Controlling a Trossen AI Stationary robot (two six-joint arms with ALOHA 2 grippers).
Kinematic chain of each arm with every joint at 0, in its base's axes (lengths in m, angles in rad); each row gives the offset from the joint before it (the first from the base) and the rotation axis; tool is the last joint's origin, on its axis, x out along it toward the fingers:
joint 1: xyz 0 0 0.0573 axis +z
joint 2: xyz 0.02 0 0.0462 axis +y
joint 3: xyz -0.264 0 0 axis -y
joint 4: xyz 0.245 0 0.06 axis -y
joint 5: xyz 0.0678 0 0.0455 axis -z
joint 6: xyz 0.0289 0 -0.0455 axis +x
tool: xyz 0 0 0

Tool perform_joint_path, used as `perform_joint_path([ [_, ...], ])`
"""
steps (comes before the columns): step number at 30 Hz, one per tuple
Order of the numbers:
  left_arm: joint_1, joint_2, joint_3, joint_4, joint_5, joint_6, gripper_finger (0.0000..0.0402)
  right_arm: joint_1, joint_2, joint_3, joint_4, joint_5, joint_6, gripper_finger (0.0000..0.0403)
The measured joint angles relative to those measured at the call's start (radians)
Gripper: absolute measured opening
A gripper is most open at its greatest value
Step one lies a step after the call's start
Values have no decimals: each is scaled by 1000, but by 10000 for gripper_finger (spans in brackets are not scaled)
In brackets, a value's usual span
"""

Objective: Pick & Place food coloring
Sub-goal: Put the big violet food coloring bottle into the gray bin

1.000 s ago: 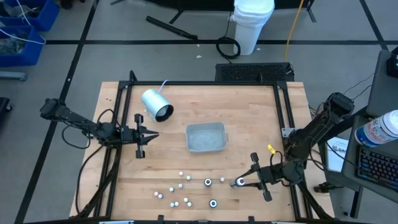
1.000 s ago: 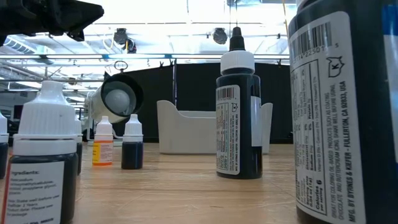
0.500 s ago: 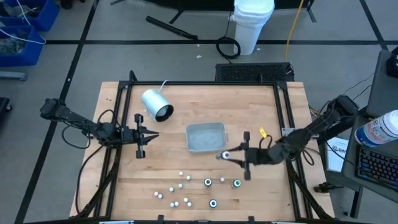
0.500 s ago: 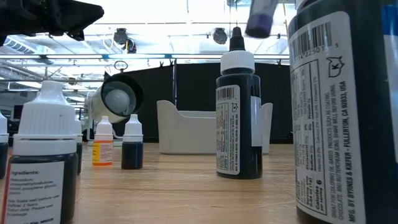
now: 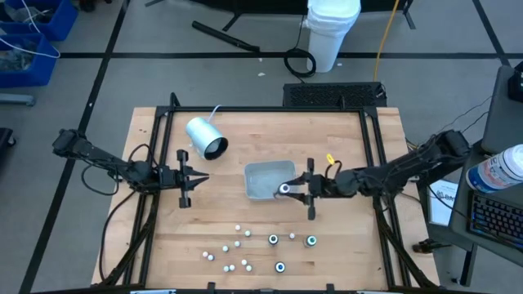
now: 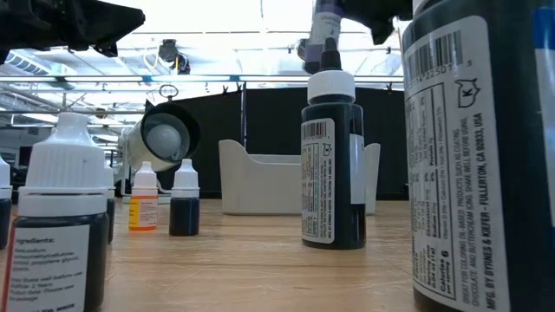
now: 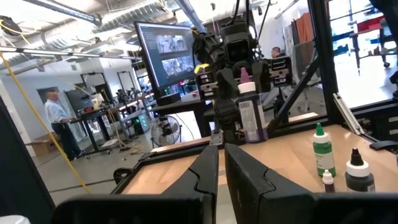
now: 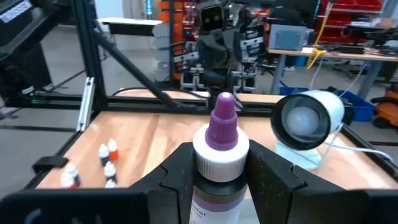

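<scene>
My right gripper [image 5: 286,189] is shut on one food coloring bottle [image 8: 221,140], which has a white cap and a purple tip. It hangs over the right near corner of the shallow grey tray [image 5: 263,175]. The left wrist view shows the same bottle [image 7: 249,109] held upright. The lower part of its body shows at the top of the low view. Several other small bottles [image 5: 243,247] stand on the table near the front edge. My left gripper [image 5: 203,177] waits shut and holding nothing at the table's left. My right gripper pinches the bottle's body just below the white cap [image 8: 219,177] between its two fingers [image 8: 177,171], one on each side. The fingers lie level and come from the table's right side. The bottle stands upright in the hold, lifted clear above the tray's corner.
A white-and-grey cylinder [image 5: 206,137] with a cord lies far left of the tray. Dark round bottles [image 5: 311,240] stand near the front edge, right of the whitish ones. In the low view large bottles [image 6: 334,165] stand close to the camera. Black frame rails [image 5: 376,147] border the table.
My right gripper has swung from above the row of bottles by the near edge toward the far edge and the left. It has carried the purple-tipped bottle, upright and clear of the table, as far as the tray's right near corner.
</scene>
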Motion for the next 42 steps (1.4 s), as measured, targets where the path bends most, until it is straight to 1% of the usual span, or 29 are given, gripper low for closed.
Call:
perform_joint_path([
  [2,0,0,0,0,0,0,37,-17,34,38,-15,0,-10,115],
  [7,0,0,0,0,0,0,37,-55,129,165,-117,-1,-21,114],
  [9,0,0,0,0,0,0,37,-69,168,207,-118,-11,-35,114],
  [13,0,0,0,-2,0,0,37,-108,239,279,-116,-98,-45,116],
  [16,0,0,0,-4,1,0,37,-142,275,308,-99,-149,-45,114],
  [18,0,0,0,-7,1,0,37,-169,297,315,-70,-176,-45,114],
  [23,0,0,0,-7,1,0,37,-225,341,315,-27,-186,-45,116],
  [27,0,0,0,-7,1,11,37,-259,398,315,43,-259,-41,113],
  [30,0,0,0,-7,1,23,37,-272,437,315,59,-282,-43,115],
  [34,0,0,0,-8,1,24,37,-283,463,313,55,-282,-66,118],
  [42,0,0,0,-22,1,27,37,-283,459,313,40,-283,-135,116],
])
